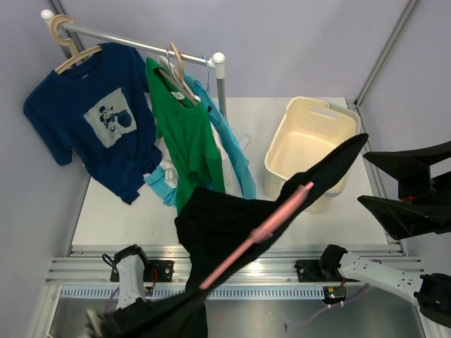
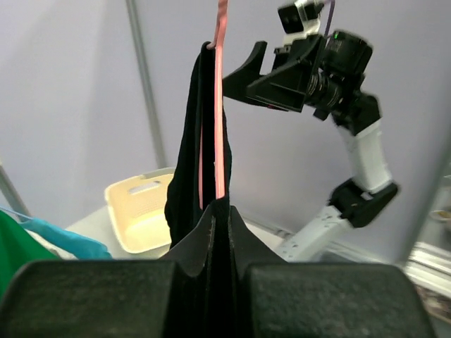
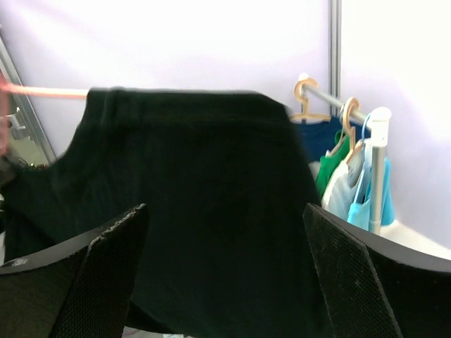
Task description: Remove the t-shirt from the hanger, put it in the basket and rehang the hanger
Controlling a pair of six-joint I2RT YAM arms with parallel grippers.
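black cotton t-shirt [image 1: 218, 225] draped on thin pink plastic hanger [image 1: 280, 213], mid-air over table front | left gripper [image 2: 220, 211] pinching shirt cloth just below hanger low end; long axis slants up-right | right gripper [image 1: 363, 179] spread wide; shirt top end just beside it; right arm nearer

Lower end of the pink hanger [image 1: 258, 234], perhaps its hook, under black t-shirt [image 1: 211, 222] folds.
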